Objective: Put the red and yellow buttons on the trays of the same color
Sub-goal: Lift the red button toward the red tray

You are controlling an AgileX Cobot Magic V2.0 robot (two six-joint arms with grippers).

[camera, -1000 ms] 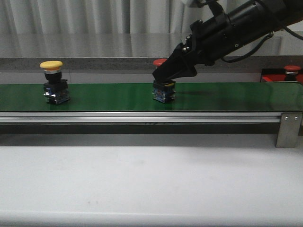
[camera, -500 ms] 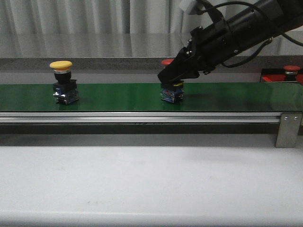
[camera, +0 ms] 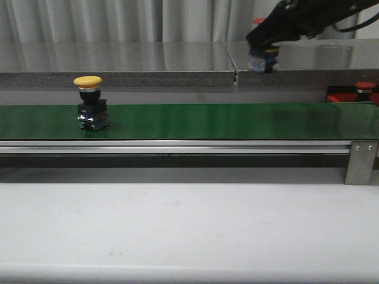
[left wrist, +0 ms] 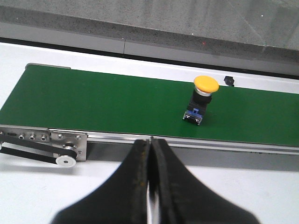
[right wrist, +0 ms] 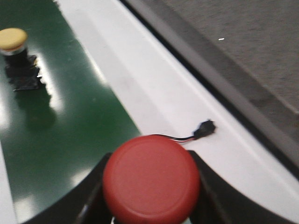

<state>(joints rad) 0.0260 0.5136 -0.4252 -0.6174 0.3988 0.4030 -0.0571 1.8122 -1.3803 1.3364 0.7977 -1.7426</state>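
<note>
Lifted clear of the long green conveyor belt [camera: 207, 121], the glossy red dome-capped button with a dark and blue base [camera: 263, 60] is now seen held high at the upper right of the front view by the black right gripper [camera: 265, 44]; half a second earlier it was still seated on the belt under the same gripper. In the right wrist view the round red cap [right wrist: 151, 179] fills the space between the two dark fingers [right wrist: 91, 186], which are clamped on the button's body below it. The yellow mushroom-capped button on a black and blue base [camera: 91, 103] is found further right along the belt than in the earlier frames, standing upright on the green surface well apart from the lifted one. It is also seen in the left wrist view [left wrist: 202, 98] and, blurred, in the right wrist view [right wrist: 16, 53].

The left gripper [left wrist: 150, 154] is seen only in its own wrist view, its two dark fingers pressed together with nothing between them, over the pale table [camera: 189, 231] beside the belt's metal rail [camera: 177, 145].

At the far right edge of the front view a bright red-orange low tray [camera: 349, 94] is cut off by the frame, with another red-capped button [camera: 365, 89] on it. The held button is motion-blurred in the front view, and most of its cap is hidden behind the gripper. A small black connector on a thin wire [right wrist: 202, 129] lies on the white surface beyond the belt.
</note>
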